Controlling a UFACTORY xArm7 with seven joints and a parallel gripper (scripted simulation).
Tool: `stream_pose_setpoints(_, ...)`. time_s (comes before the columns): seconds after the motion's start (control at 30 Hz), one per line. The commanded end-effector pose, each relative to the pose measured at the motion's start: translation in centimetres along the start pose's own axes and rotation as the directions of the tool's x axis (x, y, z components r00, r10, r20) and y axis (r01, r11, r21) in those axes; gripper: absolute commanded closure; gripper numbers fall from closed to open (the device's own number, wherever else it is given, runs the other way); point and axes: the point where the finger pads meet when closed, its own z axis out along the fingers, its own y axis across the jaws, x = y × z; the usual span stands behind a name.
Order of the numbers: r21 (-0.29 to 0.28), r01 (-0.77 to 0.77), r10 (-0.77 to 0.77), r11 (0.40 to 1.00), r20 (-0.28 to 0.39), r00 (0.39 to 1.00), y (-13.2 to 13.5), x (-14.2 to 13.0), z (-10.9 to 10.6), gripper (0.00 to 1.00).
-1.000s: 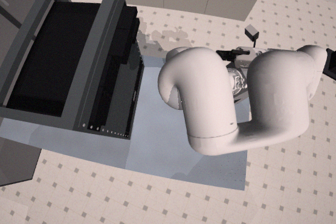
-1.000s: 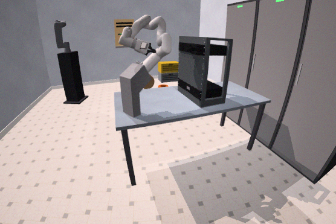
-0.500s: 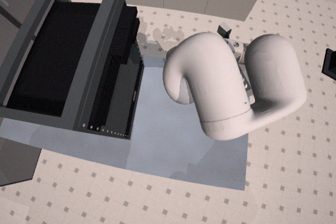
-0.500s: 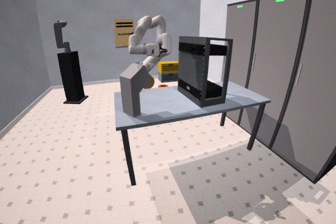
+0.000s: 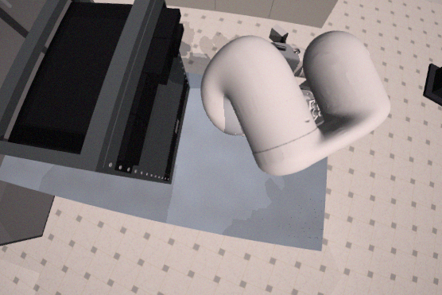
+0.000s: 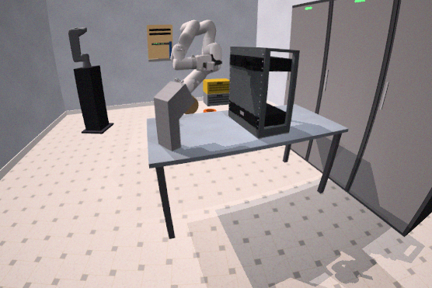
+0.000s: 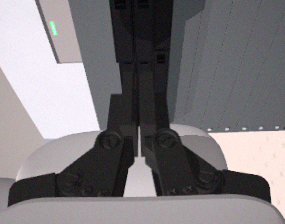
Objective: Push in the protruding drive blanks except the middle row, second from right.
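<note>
The rack [image 5: 115, 70] [image 6: 266, 91] stands upright on the table. Its black storage chassis [image 6: 244, 63] sits near the top. Dark stepped blocks [image 5: 168, 38] jut from its front in the top view, but single drive blanks cannot be told apart. My gripper [image 6: 220, 63] [image 7: 138, 89] is shut and empty, in front of the rack at about chassis height in the exterior view. In the wrist view the dark chassis front [image 7: 125, 30] lies beyond the fingertips, dark against dark; contact cannot be told. The arm hides the fingertips in the top view.
The arm [image 5: 274, 114] [image 6: 211, 33] bends above the table [image 5: 207, 185] [image 6: 194, 128] in front of the rack. A grey angular pedestal [image 6: 167, 119] stands at the table's end. Tall cabinets [image 6: 357, 80] stand behind the rack. A dark panel with holes [image 7: 233, 65] fills the wrist view's right side.
</note>
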Motion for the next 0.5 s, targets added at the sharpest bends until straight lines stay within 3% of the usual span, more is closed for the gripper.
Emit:
stream_pose_setpoints(0.0,0.000,0.000,0.000,1.000,0.001,1.000,-0.09,0.04,0.07,1.00)
stream_pose_setpoints(0.2,0.000,0.000,0.000,1.000,0.001,1.000,-0.09,0.04,0.07,1.00)
stream_pose_setpoints(0.23,0.000,0.000,0.000,1.000,0.001,1.000,-0.09,0.04,0.07,0.00)
stream_pose_setpoints(0.47,0.000,0.000,0.000,1.000,0.001,1.000,-0.09,0.04,0.07,0.00)
